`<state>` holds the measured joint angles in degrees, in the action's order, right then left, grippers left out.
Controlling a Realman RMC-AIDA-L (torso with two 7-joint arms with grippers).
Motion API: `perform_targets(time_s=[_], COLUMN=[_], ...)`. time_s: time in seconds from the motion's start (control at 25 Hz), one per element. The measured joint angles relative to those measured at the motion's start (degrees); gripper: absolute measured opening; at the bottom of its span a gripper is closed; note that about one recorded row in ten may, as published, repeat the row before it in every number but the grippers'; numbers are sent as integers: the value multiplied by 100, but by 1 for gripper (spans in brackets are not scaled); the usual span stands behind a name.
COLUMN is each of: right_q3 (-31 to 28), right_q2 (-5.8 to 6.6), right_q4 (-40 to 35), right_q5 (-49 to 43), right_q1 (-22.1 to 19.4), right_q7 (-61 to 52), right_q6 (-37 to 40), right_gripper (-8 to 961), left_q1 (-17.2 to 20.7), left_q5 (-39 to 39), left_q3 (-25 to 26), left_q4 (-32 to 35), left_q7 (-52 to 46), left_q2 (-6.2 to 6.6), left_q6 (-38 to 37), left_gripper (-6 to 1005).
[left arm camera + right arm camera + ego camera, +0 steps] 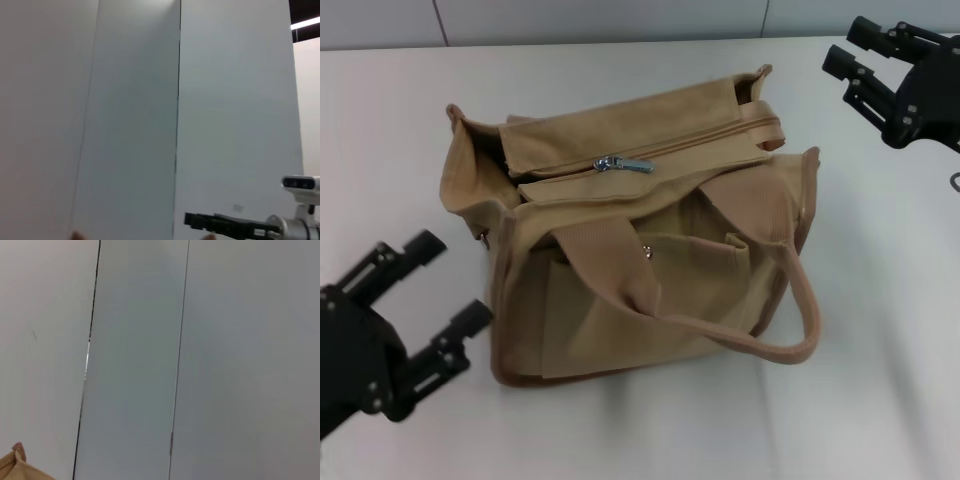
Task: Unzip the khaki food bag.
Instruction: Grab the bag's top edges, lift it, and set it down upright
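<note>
Head view: khaki food bag (pixel 640 240) sits mid-bench (pixel 880 380), its metal zipper pull (pixel 620 164) lying on the top seam. Left gripper (pixel 448 282) moves just beside the bag's near left corner, fingers (pixel 423 245) spread, touching nothing. Right gripper (pixel 855 48) hovers off the bag's far right corner, fingers parted, empty. Right wrist view: only a bag corner (pixel 20 467) before wall panels.

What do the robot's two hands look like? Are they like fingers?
Both are matt black and blocky. The left gripper and right gripper each end in two stubby, squared fingers joined by jointed links with small pale screws. A bit of cable and a pale label show by the right gripper.
</note>
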<state>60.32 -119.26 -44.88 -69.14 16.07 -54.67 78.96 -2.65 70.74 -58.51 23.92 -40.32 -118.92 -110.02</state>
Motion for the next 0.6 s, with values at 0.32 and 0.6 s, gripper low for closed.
perform_targets(time_s=[0.32,0.6], right_q3=[2,22], right_q2=[-1,-1], right_q4=[180,265], right_q5=[-8,-12], right_q1=[92,108], right_q7=[149,157], right_q6=[34,54], right_gripper=[378,393], left_q1=[-563,-975], left_q5=[-25,-307], left_q3=[-213,-202], left_q4=[-859,-1280], left_q7=[450,701], left_q2=[-26,-26], left_q6=[345,720], left_gripper=[731,725])
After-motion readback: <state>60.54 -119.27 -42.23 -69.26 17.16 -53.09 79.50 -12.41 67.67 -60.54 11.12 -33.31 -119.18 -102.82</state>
